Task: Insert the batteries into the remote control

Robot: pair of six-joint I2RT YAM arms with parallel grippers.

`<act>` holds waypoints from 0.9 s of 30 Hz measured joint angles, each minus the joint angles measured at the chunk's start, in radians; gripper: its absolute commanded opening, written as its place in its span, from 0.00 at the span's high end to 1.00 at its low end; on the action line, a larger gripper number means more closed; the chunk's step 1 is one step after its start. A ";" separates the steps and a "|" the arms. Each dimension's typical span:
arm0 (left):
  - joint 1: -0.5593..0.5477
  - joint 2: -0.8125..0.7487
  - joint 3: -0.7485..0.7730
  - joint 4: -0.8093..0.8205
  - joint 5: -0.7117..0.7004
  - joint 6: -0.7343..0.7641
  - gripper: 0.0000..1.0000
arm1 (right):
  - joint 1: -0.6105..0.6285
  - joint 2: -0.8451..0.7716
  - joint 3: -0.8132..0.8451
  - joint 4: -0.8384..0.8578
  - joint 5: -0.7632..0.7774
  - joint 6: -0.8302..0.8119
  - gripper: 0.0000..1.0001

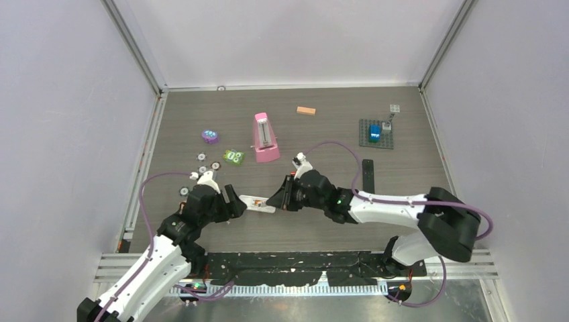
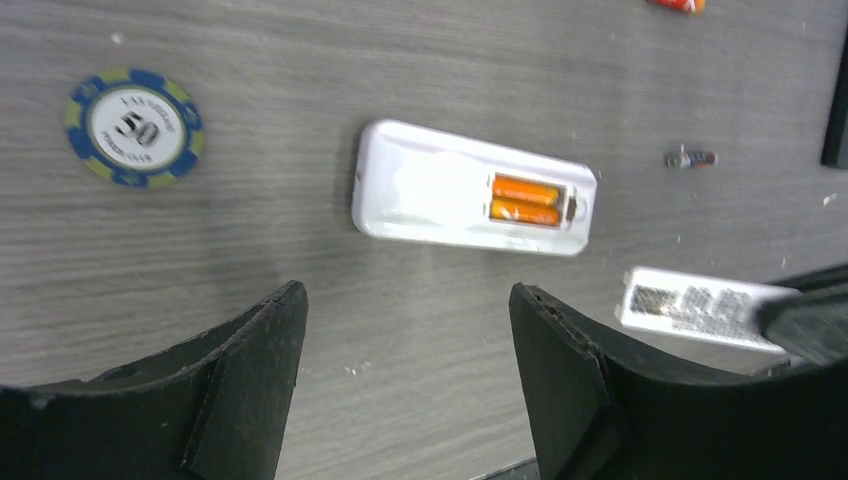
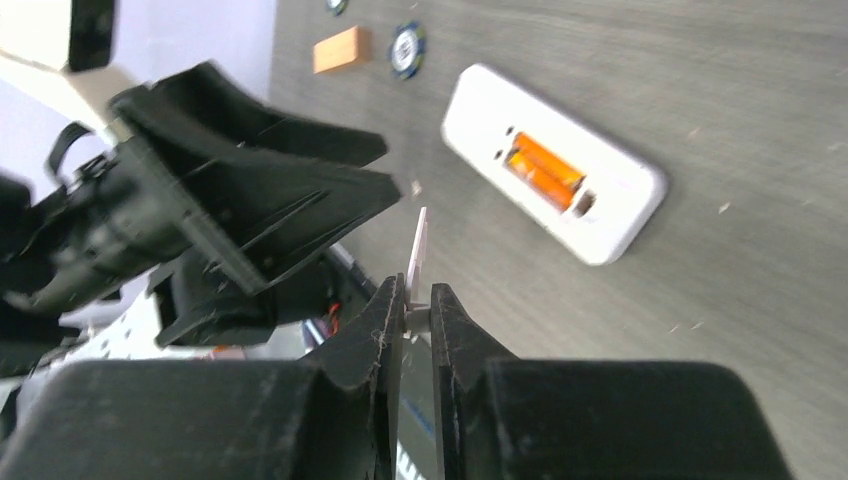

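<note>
Right claw (image 3: pixel 415 292) pinching cover (image 3: pixel 419 245), orange batteries (image 2: pixel 525 200) in remote (image 2: pixel 430 185)

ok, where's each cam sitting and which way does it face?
Top external: above, behind the robot, looking down on the table; both arms show.
Left wrist: looks down on the remote; left gripper open.
Right wrist: looks low across the table; right gripper pinches a white plate.
Wrist views share the remote, orange batteries loaded.

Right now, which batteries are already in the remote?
The two orange batteries, side by side in the white remote's open bay. A red battery lies loose beyond it.
</note>
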 measured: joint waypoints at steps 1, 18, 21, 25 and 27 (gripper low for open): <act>0.014 0.013 -0.002 0.020 -0.005 0.004 0.24 | -0.027 0.037 0.012 0.003 -0.016 0.001 0.95; 0.092 0.094 -0.015 0.152 -0.029 0.074 0.23 | -0.115 0.345 0.140 0.135 -0.147 0.105 0.95; 0.092 0.121 -0.016 0.162 -0.018 0.074 0.23 | -0.115 0.346 0.122 0.169 -0.146 0.146 0.95; 0.092 0.137 -0.016 0.171 -0.011 0.077 0.23 | -0.115 0.346 0.089 0.195 -0.139 0.186 0.95; 0.093 0.137 -0.018 0.177 -0.011 0.077 0.23 | -0.115 0.346 0.080 0.203 -0.135 0.201 0.95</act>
